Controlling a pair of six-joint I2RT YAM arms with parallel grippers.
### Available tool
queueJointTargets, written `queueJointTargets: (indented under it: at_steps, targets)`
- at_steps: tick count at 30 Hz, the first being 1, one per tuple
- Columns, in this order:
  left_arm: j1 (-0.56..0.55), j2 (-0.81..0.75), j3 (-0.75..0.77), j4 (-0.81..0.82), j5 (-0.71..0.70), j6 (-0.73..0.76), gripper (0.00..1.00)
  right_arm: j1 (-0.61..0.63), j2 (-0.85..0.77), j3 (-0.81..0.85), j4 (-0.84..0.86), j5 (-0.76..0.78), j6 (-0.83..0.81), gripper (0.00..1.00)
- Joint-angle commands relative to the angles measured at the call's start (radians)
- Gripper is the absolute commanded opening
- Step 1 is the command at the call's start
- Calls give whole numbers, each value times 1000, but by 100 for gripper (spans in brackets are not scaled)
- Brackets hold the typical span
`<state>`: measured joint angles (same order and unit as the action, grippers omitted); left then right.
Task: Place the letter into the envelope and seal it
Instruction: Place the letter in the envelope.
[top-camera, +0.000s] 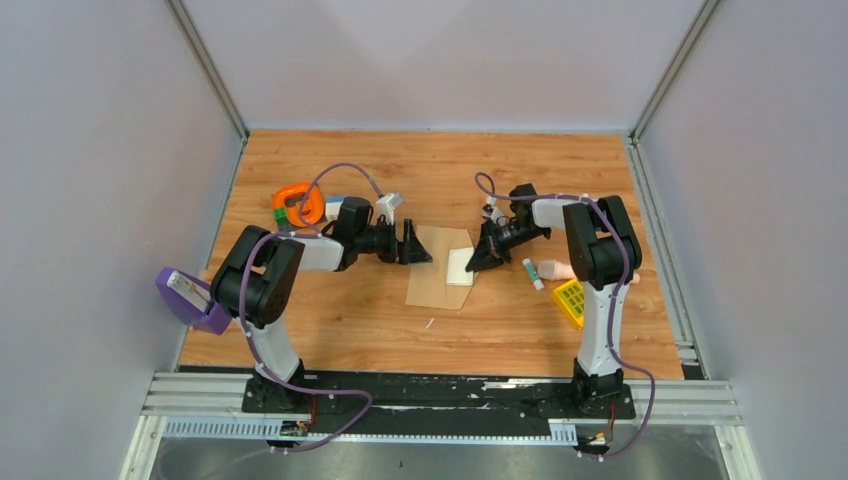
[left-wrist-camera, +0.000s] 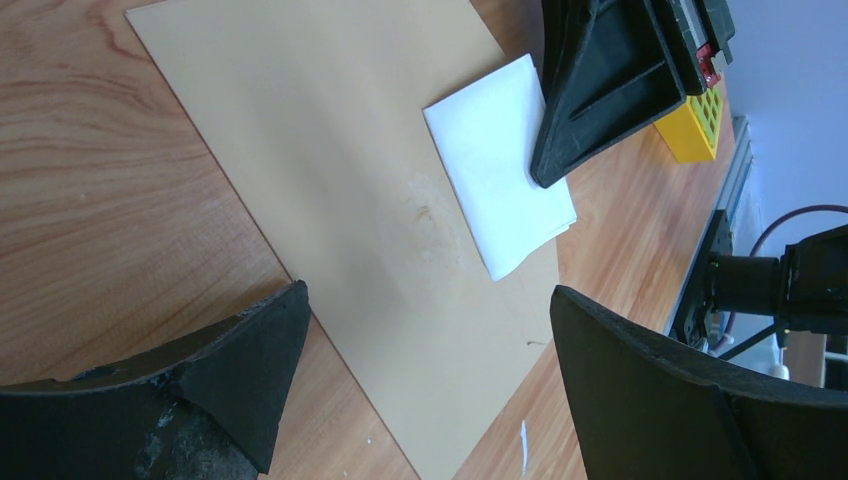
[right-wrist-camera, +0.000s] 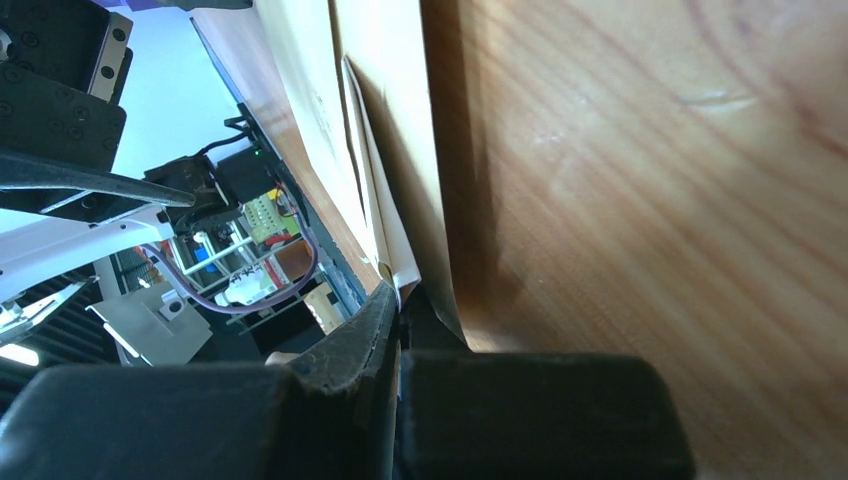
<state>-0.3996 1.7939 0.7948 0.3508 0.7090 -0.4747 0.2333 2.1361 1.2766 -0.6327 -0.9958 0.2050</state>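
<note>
- Lying flat on the wood-grain bench (top-camera: 350, 325), the envelope (top-camera: 432, 285) is one smooth tan kraft sheet with straight edges. A faint stain marks its middle in your left wrist view.
- You have one letter (left-wrist-camera: 495, 190). It is white-looking folded paper, rectangular, resting on the envelope's right part, with one corner reaching past the envelope's edge.
- Your right pincer (right-wrist-camera: 398, 305) has its two black fingers closed together, with the letter's thin edge pinched between them just above the wood.
- Your left pincer (left-wrist-camera: 428, 293) stands wide open, its two wedge-shaped black fingers spread over the envelope's left edge and holding nothing.
- The two pincers face each other across the envelope, near but apart.
- Bare wood lies open on the near side of the envelope, between the two arm bases, and also beyond it toward the back wall.
- Right of the envelope you can count three small things close together: a glue stick (top-camera: 532, 273), a pink piece (top-camera: 555, 269) and a yellow gridded block (top-camera: 569, 302).
- On the left sit one orange ring (top-camera: 300, 203) and, at the bench's left edge, one purple piece (top-camera: 190, 298).
</note>
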Motion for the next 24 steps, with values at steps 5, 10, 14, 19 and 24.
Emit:
queueJointTargets:
  at_steps: [5, 10, 14, 19, 24]
  targets:
    - [-7, 21, -11, -45, -23, -13, 100, 6, 32, 48, -6, -19, -9, 0]
    - [-7, 20, -12, -44, -21, -13, 100, 6, 38, 56, -7, -24, -9, 0]
    - [-7, 20, -11, -43, -20, -14, 100, 9, 45, 58, -9, -26, -9, 0]
    - [-7, 20, -12, -41, -21, -13, 100, 14, 51, 61, -11, -25, -14, 0]
    - [-7, 21, -12, -40, -19, -14, 100, 21, 52, 65, -11, -31, -15, 0]
